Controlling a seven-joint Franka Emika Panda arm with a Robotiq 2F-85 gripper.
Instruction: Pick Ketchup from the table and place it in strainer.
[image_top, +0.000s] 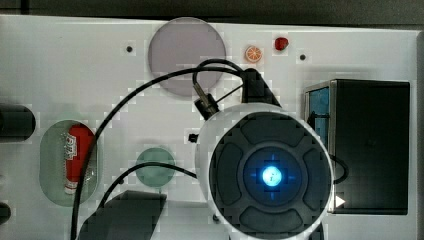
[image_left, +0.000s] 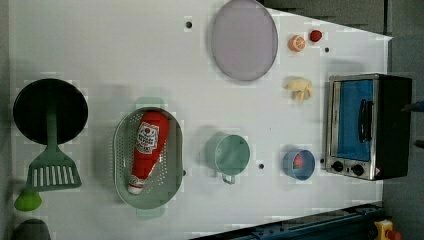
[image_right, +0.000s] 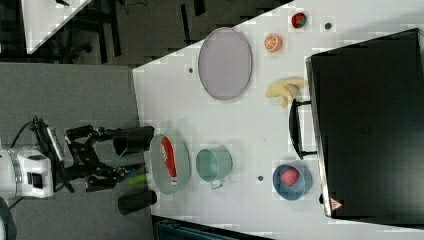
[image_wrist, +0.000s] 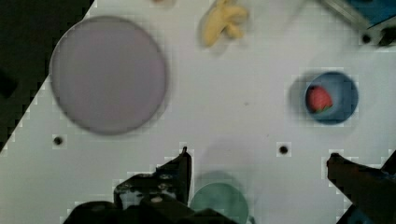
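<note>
The Ketchup (image_left: 147, 150) lies on its side inside the strainer (image_left: 120, 150), at centre-left of the left view, its white cap toward the lower rim and its label patch facing up; it fits lengthwise because the bottle is about as long as the basket's oval, so it rests flat on the perforated floor rather than propped on the wide rim. In the top view the same pair sits at the left middle of the frame, partly crossed by a black cable (image_top: 125, 95) that trails from the arm. The gripper (image_right: 107, 162) shows at the lower left of the right view, raised off the desk (image_left: 100, 55) and apart from the strainer, its fingers spread wide with nothing between them; the wrist view agrees, with one dark finger (image_wrist: 180, 170) and its partner standing far apart over bare desk and a small green cup (image_wrist: 219, 200). That wide, empty stance, clear of the basket, suits a release already made, so I judge the placing done. The lilac plate (image_left: 244, 40), toaster oven (image_left: 367, 125) and blue bowl (image_left: 299, 164) with its strawberry stand well apart from the strainer and play no part.
</note>
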